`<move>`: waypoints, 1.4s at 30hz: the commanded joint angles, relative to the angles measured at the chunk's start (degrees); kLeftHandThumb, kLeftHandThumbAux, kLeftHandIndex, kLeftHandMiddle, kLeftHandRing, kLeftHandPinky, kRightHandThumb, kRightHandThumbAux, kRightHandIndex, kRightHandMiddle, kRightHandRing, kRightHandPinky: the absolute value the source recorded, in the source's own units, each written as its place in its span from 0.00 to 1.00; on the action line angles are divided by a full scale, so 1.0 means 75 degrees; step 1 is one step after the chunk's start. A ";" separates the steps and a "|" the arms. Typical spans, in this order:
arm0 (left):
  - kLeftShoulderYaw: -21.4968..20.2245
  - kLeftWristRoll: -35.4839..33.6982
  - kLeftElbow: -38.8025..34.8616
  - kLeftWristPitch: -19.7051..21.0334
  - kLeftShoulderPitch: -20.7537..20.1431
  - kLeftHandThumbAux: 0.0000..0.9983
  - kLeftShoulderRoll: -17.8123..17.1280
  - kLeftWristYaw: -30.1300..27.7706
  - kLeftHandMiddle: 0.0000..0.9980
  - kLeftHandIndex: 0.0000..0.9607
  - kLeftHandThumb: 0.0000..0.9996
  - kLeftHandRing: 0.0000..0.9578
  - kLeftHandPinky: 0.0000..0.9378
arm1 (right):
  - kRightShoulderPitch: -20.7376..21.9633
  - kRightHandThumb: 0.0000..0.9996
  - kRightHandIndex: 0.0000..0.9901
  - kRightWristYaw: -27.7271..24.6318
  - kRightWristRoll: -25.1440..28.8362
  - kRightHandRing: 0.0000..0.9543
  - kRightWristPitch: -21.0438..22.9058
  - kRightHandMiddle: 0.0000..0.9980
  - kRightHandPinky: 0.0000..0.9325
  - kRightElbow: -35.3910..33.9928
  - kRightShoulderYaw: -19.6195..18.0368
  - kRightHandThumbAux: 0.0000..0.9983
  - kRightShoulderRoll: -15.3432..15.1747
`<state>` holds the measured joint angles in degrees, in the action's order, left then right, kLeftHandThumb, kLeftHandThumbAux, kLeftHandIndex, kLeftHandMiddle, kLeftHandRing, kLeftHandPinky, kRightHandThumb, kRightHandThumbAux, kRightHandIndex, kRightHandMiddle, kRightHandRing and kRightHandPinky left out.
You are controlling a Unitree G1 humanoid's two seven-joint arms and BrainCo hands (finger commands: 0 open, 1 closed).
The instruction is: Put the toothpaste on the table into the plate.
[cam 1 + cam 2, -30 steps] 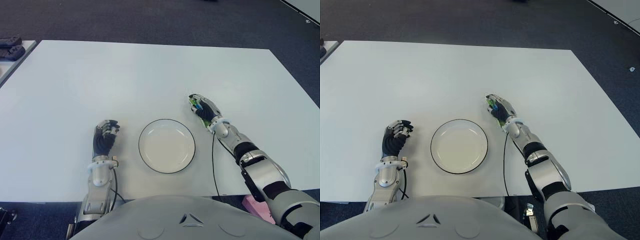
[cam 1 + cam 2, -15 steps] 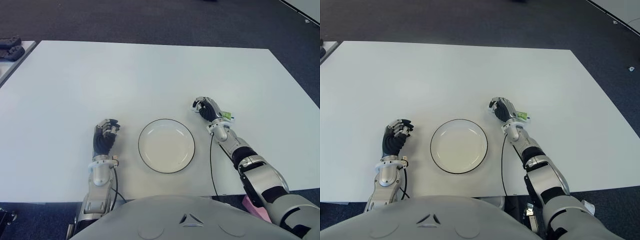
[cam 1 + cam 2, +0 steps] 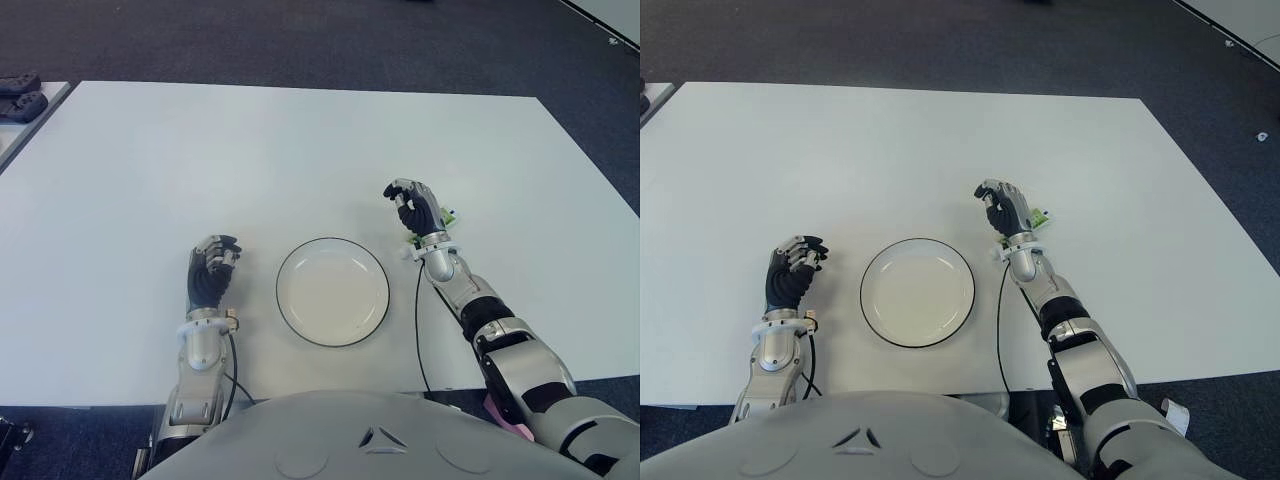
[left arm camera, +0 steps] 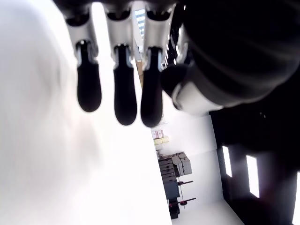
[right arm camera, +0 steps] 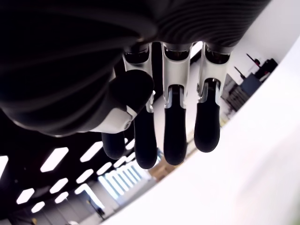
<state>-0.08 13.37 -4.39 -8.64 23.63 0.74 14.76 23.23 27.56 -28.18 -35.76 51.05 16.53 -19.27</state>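
Right now your right hand (image 3: 415,207) sits just right of the plate (image 3: 333,291) on the white table (image 3: 250,160), fingers curled with nothing held between them, the green toothpaste (image 3: 1037,216) showing just beside it on its outer side, while your left hand (image 3: 208,274), fingers curled and empty, shows left of the plate.

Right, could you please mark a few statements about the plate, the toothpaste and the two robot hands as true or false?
1. The plate holds nothing. True.
2. The toothpaste lies in the plate. False: it shows by the right robot hand, to the right of the plate.
3. The left robot hand shows to the left of the plate. True.
4. The right robot hand is directly above the plate. False: it is over the table, beyond the plate's right edge.
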 commanded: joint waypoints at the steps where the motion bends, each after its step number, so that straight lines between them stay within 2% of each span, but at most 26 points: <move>1: -0.0058 -0.0067 0.0092 -0.0032 -0.0037 0.72 0.0040 0.0020 0.50 0.45 0.71 0.54 0.58 | -0.0198 0.95 0.46 -0.0274 0.0296 0.47 -0.0078 0.48 0.55 -0.0349 -0.0243 0.65 0.0046; 14: -0.0089 -0.0061 0.0162 -0.0151 -0.0062 0.72 0.0066 -0.0005 0.50 0.44 0.71 0.54 0.58 | -0.0499 0.95 0.47 -0.0847 0.0570 0.46 0.0034 0.47 0.53 -0.1365 -0.0635 0.66 0.0029; 18: -0.0084 -0.0059 0.0128 -0.0096 -0.0069 0.72 0.0104 -0.0006 0.50 0.44 0.71 0.54 0.57 | -0.0834 0.95 0.45 -0.1665 0.0849 0.49 0.0401 0.45 0.53 -0.2612 -0.0776 0.66 -0.0166; 19: -0.0084 -0.0053 0.0115 -0.0071 -0.0068 0.72 0.0114 -0.0003 0.50 0.44 0.71 0.54 0.57 | -0.0933 0.95 0.44 -0.1896 0.0797 0.50 0.0556 0.45 0.52 -0.2996 -0.0787 0.66 -0.0307; 21: -0.0078 -0.0029 0.0098 -0.0033 -0.0067 0.72 0.0131 0.0008 0.50 0.44 0.71 0.54 0.57 | -0.1057 0.81 0.43 -0.2265 0.0657 0.37 0.0801 0.35 0.41 -0.3487 -0.0816 0.69 -0.0558; 25: -0.0071 -0.0005 0.0092 -0.0049 -0.0062 0.72 0.0143 0.0002 0.50 0.44 0.71 0.53 0.56 | -0.1118 0.78 0.23 -0.2803 0.0280 0.21 0.1076 0.17 0.27 -0.3910 -0.0860 0.51 -0.1103; 28: -0.0070 -0.0004 0.0106 -0.0072 -0.0066 0.72 0.0149 -0.0004 0.50 0.44 0.71 0.53 0.57 | -0.1127 0.76 0.17 -0.2926 0.0145 0.16 0.1133 0.12 0.23 -0.4022 -0.0902 0.46 -0.1268; 33: -0.0064 0.0020 0.0096 -0.0031 -0.0072 0.72 0.0183 0.0015 0.50 0.44 0.71 0.53 0.57 | -0.0930 0.74 0.09 -0.3064 -0.0281 0.07 0.1016 0.04 0.15 -0.4080 -0.0865 0.41 -0.1777; 37: -0.0058 0.0025 0.0094 -0.0039 -0.0073 0.72 0.0206 0.0019 0.50 0.44 0.71 0.53 0.57 | -0.0779 0.71 0.05 -0.3380 -0.0389 0.02 0.0994 0.01 0.05 -0.4155 -0.0840 0.39 -0.2085; 40: -0.0053 0.0024 0.0093 -0.0047 -0.0074 0.72 0.0220 0.0021 0.50 0.44 0.71 0.53 0.57 | -0.0554 0.69 0.02 -0.3842 -0.0556 0.01 0.0851 0.00 0.02 -0.4163 -0.0754 0.37 -0.2567; 42: -0.0046 0.0040 0.0097 -0.0031 -0.0078 0.72 0.0230 0.0030 0.50 0.44 0.71 0.54 0.57 | -0.0467 0.66 0.01 -0.3986 -0.0635 0.00 0.0706 0.00 0.01 -0.4100 -0.0721 0.33 -0.2751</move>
<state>-0.90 13.44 -4.13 -9.53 23.35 2.10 14.76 17.60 -0.11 -31.69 -28.81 20.16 10.36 -37.19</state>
